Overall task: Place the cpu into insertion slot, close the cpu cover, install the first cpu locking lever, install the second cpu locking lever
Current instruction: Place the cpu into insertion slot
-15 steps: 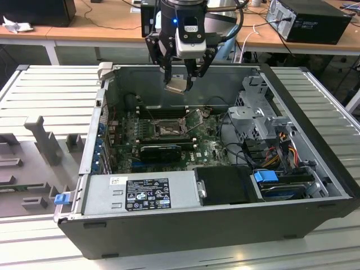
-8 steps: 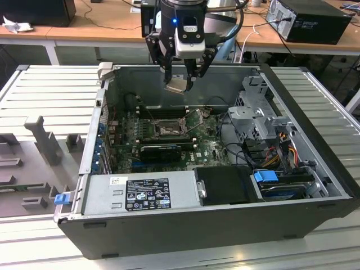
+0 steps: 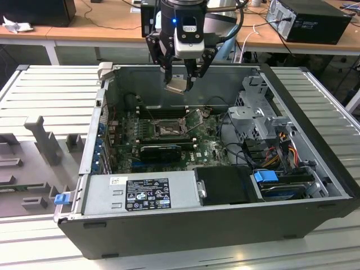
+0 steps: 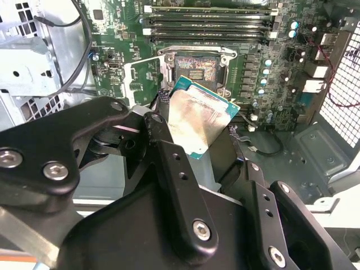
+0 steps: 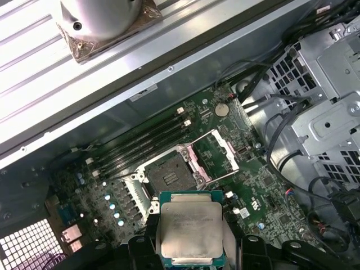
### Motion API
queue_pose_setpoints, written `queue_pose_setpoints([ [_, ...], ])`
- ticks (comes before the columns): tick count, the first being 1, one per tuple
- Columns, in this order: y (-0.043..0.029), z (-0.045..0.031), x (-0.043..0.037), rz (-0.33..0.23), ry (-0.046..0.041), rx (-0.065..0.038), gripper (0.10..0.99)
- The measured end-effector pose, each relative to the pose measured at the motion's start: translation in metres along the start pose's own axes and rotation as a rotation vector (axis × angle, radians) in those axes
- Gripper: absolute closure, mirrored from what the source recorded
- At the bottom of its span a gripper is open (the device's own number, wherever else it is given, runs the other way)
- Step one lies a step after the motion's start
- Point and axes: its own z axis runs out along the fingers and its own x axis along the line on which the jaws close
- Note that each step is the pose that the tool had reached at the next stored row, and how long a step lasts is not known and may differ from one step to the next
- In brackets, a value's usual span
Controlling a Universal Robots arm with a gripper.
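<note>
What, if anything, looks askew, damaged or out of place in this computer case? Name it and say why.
The cpu, clamped in the jaws over the motherboard, looks tilted rather than level, and its metal top shows brownish patches. The insertion slot lies bare, the cpu cover swung open beside it.

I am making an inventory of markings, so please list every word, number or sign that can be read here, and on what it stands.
Nothing can be read with certainty.
The black label on the power supply: print too small.
The white sticker beside it: too small.
The cpu top: no legible marking.
Lettering on the motherboard: too small.
</note>
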Motion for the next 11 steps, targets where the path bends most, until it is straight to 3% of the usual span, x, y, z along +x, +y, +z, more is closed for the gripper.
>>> queue_pose_setpoints([
  [11, 0.0000, 0.0000, 0.0000, 0.022, -0.0020, 0.000, 0.557],
])
